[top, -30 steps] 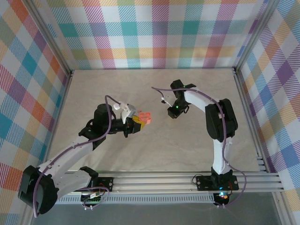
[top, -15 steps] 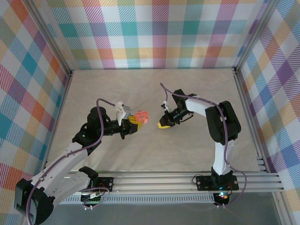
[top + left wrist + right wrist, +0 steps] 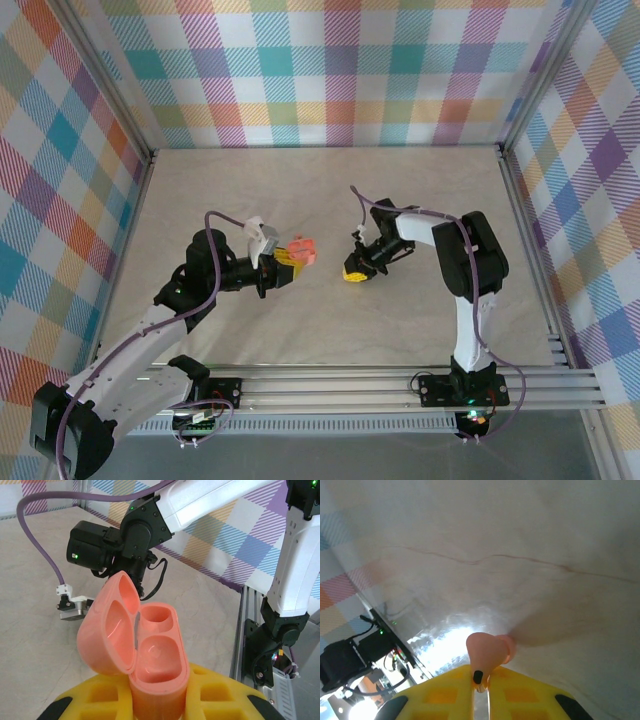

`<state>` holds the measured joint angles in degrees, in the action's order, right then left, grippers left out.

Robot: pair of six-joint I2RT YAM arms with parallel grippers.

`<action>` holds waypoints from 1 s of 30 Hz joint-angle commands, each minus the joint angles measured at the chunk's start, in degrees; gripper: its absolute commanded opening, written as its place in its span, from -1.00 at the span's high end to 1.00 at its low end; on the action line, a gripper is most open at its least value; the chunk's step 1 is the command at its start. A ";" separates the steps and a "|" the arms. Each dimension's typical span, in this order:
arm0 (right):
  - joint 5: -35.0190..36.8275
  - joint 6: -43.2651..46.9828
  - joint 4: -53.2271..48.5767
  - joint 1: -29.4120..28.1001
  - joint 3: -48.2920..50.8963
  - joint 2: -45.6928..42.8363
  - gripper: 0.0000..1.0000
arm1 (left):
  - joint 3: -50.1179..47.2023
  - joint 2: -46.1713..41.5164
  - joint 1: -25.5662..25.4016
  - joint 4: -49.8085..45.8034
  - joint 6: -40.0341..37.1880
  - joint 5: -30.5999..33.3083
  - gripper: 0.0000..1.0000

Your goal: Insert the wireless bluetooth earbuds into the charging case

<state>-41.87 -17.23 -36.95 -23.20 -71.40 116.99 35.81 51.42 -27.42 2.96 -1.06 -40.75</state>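
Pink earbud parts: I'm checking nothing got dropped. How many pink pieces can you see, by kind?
charging case: 1, open, held by the left gripper
earbud: 1, held by the right gripper
total: 2

The charging case [image 3: 160, 675] is smooth matt plastic, the table [image 3: 300, 330] glossy and stone-patterned.

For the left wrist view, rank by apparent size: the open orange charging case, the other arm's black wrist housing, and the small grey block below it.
1. charging case: largest, though it sits nearest the camera, which inflates it.
2. black wrist housing.
3. grey block: clearly smallest.
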 commanded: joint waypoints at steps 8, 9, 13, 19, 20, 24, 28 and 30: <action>9.26 -1.48 -1.55 1.05 1.08 -0.63 0.47 | -0.52 -1.07 0.60 0.79 0.44 0.32 1.00; 10.43 -1.40 -2.02 1.12 1.06 -1.13 0.46 | -0.52 -1.06 0.59 0.79 0.37 0.32 1.00; 13.82 -0.59 -4.59 1.17 1.00 -3.49 0.39 | -0.65 -1.17 0.54 0.73 0.38 0.39 1.00; 21.07 1.66 -10.31 1.14 1.35 -9.82 0.34 | -0.66 -1.14 0.53 0.77 0.21 0.54 1.00; 22.30 1.75 -11.07 1.16 1.35 -10.96 0.34 | -0.66 -1.20 0.53 0.75 0.21 0.63 1.00; 26.06 -0.86 -12.02 0.93 0.82 -15.29 0.36 | -0.72 -0.89 0.53 0.86 0.16 0.68 1.00; 33.48 -7.77 -7.72 -2.79 2.34 -19.59 0.27 | -0.65 -0.73 0.44 1.17 0.26 0.85 1.00; 37.81 -11.31 -4.36 -5.11 3.77 -20.74 0.25 | -0.70 -0.56 0.44 1.21 0.34 1.40 1.00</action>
<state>-11.62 -22.26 -44.29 -25.26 -69.45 98.06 35.79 51.24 -27.42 2.98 -0.89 -39.77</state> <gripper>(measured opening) 0.374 0.195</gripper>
